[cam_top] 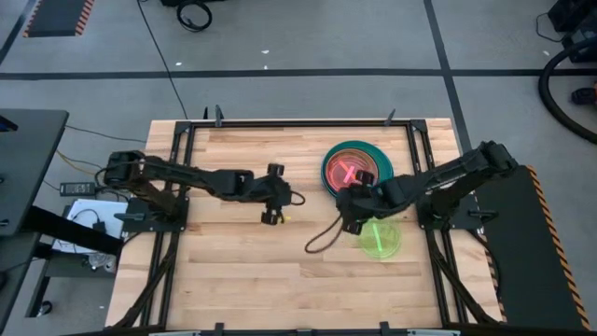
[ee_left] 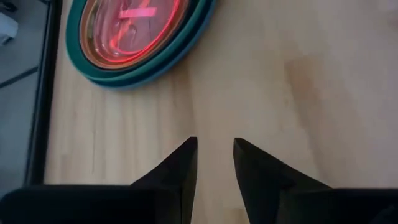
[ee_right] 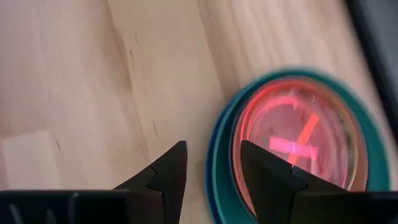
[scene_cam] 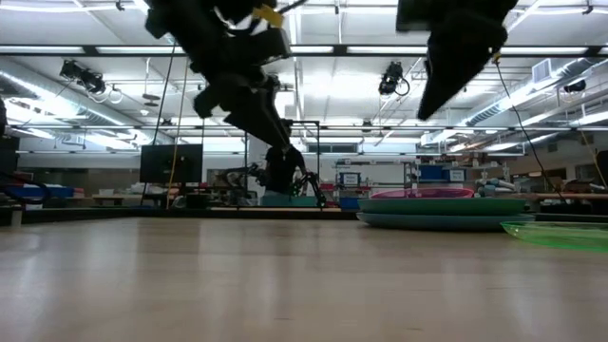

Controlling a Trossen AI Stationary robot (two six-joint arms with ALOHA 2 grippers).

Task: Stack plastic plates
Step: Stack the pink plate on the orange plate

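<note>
A stack of plastic plates stands at the table's far right. Its outer plates are blue and teal, with orange and translucent pink plates on top. A lime green plate lies alone on the wood, nearer than the stack; it also shows in the low view. My right gripper hovers open and empty between the stack's near edge and the lime plate, and its own view shows the stack's rim just beyond its fingertips. My left gripper hangs open and empty over the table's middle, pointing toward the stack.
A dark cable loop hangs from the right arm over the wood left of the lime plate. A black frame runs along the table's edges. Bare wood spreads over the near and left parts.
</note>
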